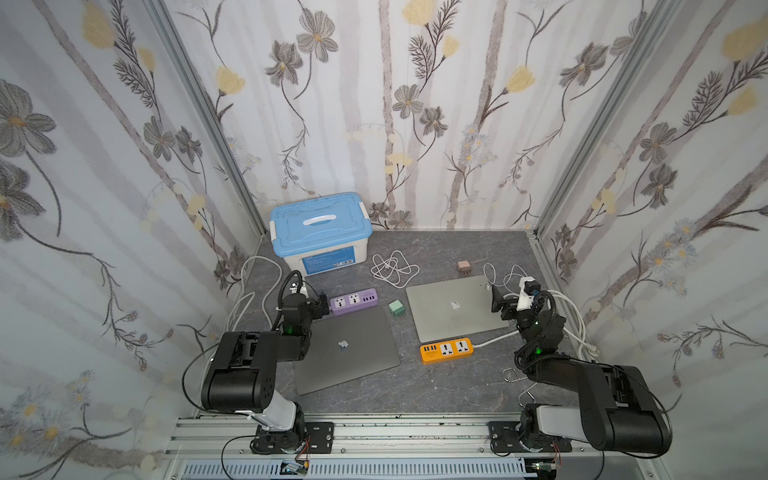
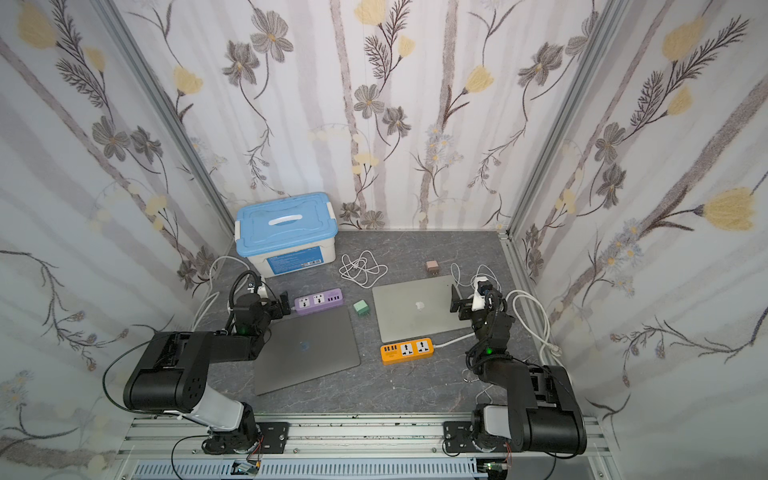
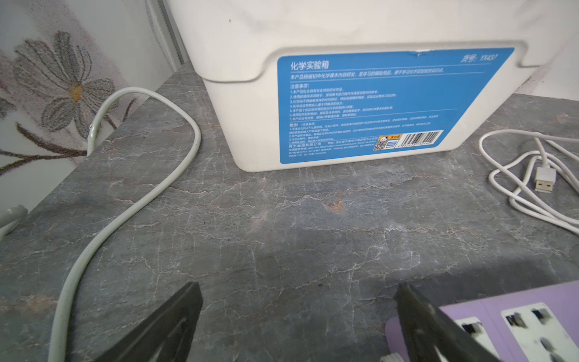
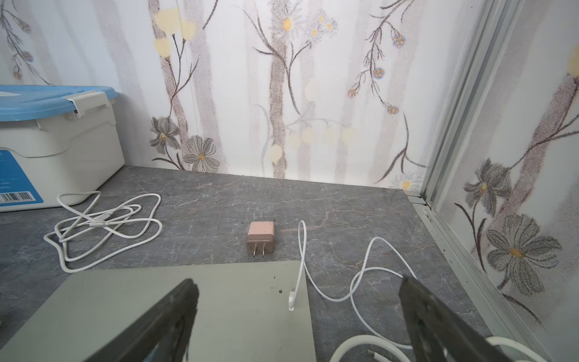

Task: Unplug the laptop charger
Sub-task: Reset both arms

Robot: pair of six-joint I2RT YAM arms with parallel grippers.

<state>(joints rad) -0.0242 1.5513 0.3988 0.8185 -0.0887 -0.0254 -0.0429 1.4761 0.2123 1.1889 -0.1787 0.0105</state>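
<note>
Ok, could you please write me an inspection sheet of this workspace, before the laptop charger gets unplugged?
Surface: grey marbled tabletop, flat, partly covered.
Job's things: thin white charger cable with its plug lying on the closed silver laptop.
Clutter: blue-lidded white plastic box, closed dark grey laptop, purple power strip, orange power strip, green cube adapter, pink cube adapter.
Hands: left hand open beside the purple strip; right hand open near the charger plug.
Cables: loose white USB cable; thick white cord along the table's side.
Surroundings: floral wallpaper walls.
</note>
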